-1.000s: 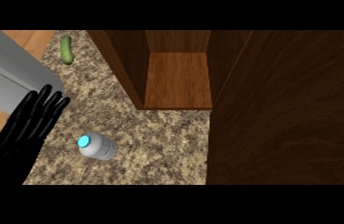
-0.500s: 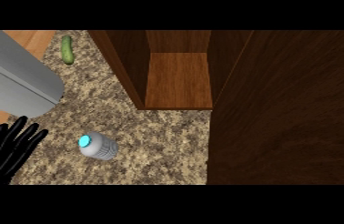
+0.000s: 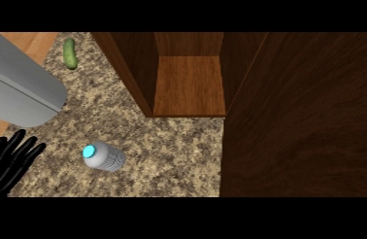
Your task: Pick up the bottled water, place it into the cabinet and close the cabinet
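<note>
Counter (image 3: 179, 150), bottled water (image 3: 104, 156) right of fingers (image 3: 22, 155)

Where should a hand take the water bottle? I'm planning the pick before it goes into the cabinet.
Around the ribbed body of the water bottle, below the blue cap. It stands upright on the counter, so coming in level from its left suits the left hand, open just beside it.

The speckled stone surface (image 3: 179, 150) carries a bottle (image 3: 105, 157) with a blue cap, standing near its lower left. A green cucumber (image 3: 70, 53) lies at the far left corner. The open wooden cabinet (image 3: 190, 87) sits on the surface to the right.
</note>
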Robot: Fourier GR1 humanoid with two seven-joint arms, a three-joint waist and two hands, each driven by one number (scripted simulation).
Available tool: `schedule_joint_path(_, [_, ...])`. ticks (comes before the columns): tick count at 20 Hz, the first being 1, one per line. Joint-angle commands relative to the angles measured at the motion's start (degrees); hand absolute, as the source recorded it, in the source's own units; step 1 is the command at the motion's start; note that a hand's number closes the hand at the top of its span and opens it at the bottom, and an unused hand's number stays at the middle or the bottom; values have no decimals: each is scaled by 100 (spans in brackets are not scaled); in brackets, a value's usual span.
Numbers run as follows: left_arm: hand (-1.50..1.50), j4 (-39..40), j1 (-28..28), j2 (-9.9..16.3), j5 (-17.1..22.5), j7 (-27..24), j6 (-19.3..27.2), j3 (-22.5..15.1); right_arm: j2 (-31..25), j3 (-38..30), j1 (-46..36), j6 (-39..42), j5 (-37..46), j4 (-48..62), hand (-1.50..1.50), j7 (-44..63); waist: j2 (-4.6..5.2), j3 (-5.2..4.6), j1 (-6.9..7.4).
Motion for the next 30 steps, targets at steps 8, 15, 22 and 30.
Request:
schedule_joint_path(8, [-150,1672,-678,-490,-1525,-993,-40,185,-80,107,1049,249,-196,-961,-150,-233,5,-2,-61])
schedule_joint_path(15, [-150,3279,-1150,-660,-2503,-2051,-185,-17,-188,236,1444,469,-37,-908,-150,-699,6,-6,-108])
schedule_joint_path(22, [-150,4610,-1660,-744,-2992,-2875,3,-28,-210,86,1585,456,-166,-949,-150,-738,19,-4,-35])
schedule_joint_path(30, [-150,6702,-2355,-618,-3536,-4320,426,269,-11,807,2450,669,621,-1052,-150,-1426,11,-12,-121])
